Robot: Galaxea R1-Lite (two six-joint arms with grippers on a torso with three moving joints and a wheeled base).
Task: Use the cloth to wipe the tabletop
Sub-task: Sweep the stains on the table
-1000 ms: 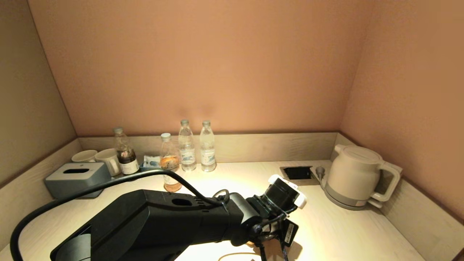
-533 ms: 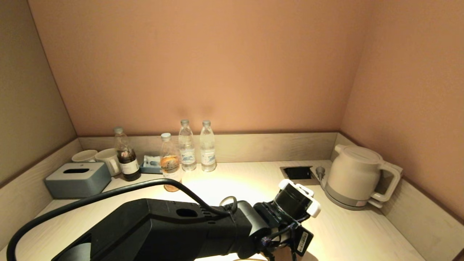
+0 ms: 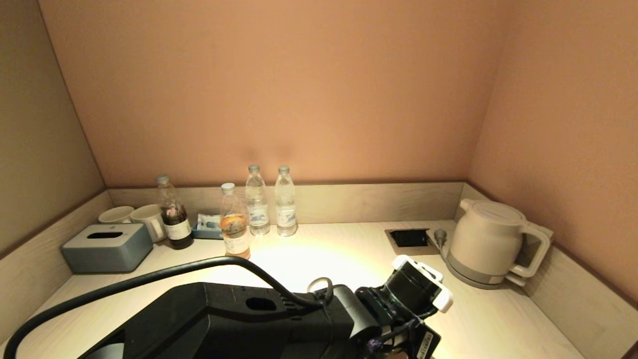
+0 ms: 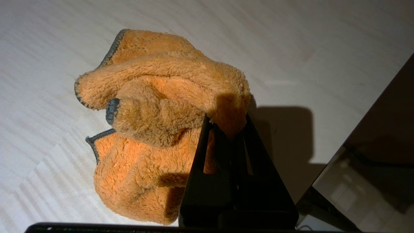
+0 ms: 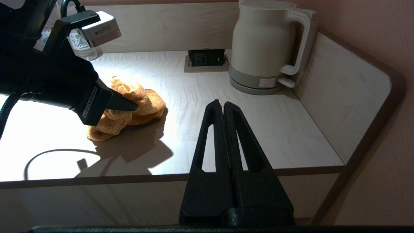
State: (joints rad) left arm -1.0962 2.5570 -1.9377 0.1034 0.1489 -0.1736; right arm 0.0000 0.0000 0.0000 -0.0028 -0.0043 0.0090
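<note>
The orange fleece cloth (image 4: 161,106) with a dark hem lies bunched on the pale wooden tabletop (image 4: 323,48). My left gripper (image 4: 226,121) is shut on a fold of the cloth and holds it a little above the table. The right wrist view shows the cloth (image 5: 142,100) under the left gripper (image 5: 134,105) near the table's front. In the head view the left arm (image 3: 249,319) hides the cloth. My right gripper (image 5: 223,105) is shut and empty, parked in front of the table's front edge.
A white kettle (image 3: 491,244) stands at the right with a recessed socket (image 3: 409,238) beside it. Several bottles (image 3: 256,202), two cups (image 3: 132,217) and a grey tissue box (image 3: 107,247) stand at the back left. Low walls border the table.
My left arm has swept to the right and towards the front edge, dragging the cloth along the table. The right arm has not moved.
</note>
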